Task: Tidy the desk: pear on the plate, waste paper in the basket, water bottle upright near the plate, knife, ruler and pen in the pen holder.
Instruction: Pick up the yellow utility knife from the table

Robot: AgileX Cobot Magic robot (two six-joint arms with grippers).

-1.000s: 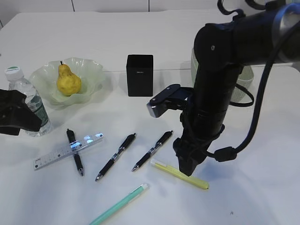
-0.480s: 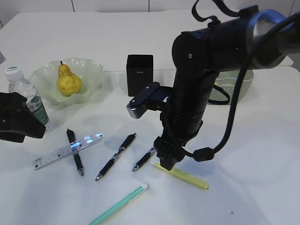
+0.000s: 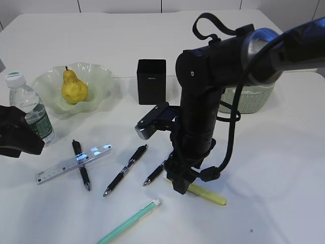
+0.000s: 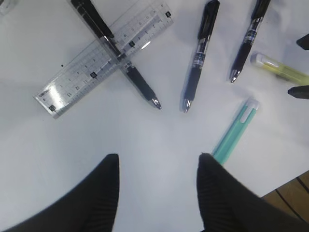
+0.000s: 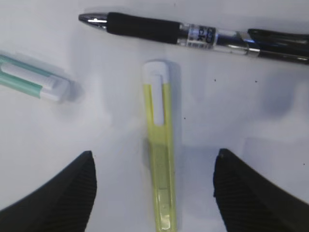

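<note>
- Here, the white counter (image 3: 284,168) carries everything, and the black right arm (image 3: 203,101) reaches down over its near middle.
- The basket (image 3: 251,99) stands far right, partly behind that arm.
- The plate (image 3: 99,81) is far left and the pear (image 3: 74,88) sits inside it, upright.
- The water bottle (image 3: 28,109) stands upright just left of the plate.
- The pen holder (image 3: 151,81) stands right of the plate.
- The ruler (image 4: 101,60) lies near left, over a black pen (image 4: 113,48) that crosses it.
- The knife (image 5: 161,154) lies flat between the wide open fingers of the right gripper (image 5: 154,193), not touched.
- The left gripper (image 4: 157,193) hovers with fingers about half open, holding nothing.
- The mint-green pen (image 4: 236,130) lies nearest.
- Two more black pens (image 3: 127,169) lie between ruler and knife.
</note>
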